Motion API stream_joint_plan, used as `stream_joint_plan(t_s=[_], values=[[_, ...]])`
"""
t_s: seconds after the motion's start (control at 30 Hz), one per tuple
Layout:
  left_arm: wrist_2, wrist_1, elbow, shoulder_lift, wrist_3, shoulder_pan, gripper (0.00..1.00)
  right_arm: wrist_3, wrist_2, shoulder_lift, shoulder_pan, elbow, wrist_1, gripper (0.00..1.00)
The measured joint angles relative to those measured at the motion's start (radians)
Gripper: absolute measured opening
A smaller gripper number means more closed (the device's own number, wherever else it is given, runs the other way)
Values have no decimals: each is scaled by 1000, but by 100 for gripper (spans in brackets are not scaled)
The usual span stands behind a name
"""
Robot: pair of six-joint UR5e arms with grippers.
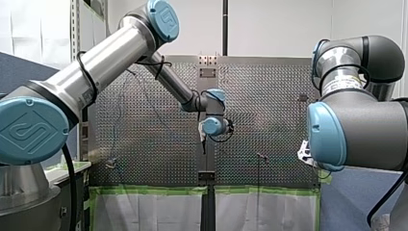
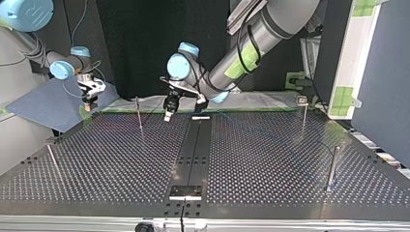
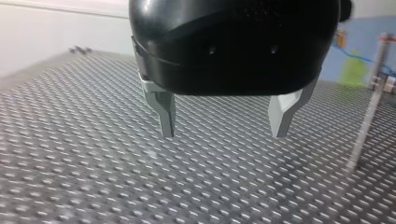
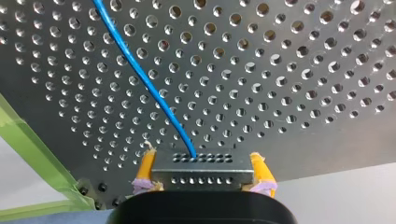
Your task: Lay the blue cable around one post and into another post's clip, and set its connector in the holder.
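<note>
In the right wrist view my right gripper point(image 4: 202, 165), with yellow pads, is shut on a dark rectangular connector point(image 4: 201, 179). The blue cable point(image 4: 140, 70) runs from the connector's middle out over the perforated table point(image 4: 289, 79). In the top view this gripper point(image 2: 89, 99) hangs at the far left corner, just off the table. My left gripper point(image 3: 224, 133) is open with nothing between its metal fingers, a little above the table. In the top view it point(image 2: 168, 112) hovers near the far edge, by the middle strip. A thin post point(image 3: 369, 116) stands beside it.
Several thin posts stand on the table: one far left of middle point(image 2: 139, 116), one at the left point(image 2: 53, 162), one far right point(image 2: 303, 111), one at the right point(image 2: 331, 166). A white-edged plate point(image 2: 185, 192) sits on the middle strip at the near edge. Green tape point(image 4: 32, 154) lines the table's edge.
</note>
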Motion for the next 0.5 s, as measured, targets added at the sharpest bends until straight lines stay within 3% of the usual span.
stream_joint_plan(t_s=[0.17, 0.5], values=[[30, 48, -49, 48, -13, 9, 100, 0, 0, 0, 4, 0, 0, 0], [34, 155, -156, 155, -13, 10, 100, 0, 0, 1, 9, 0, 1, 0]])
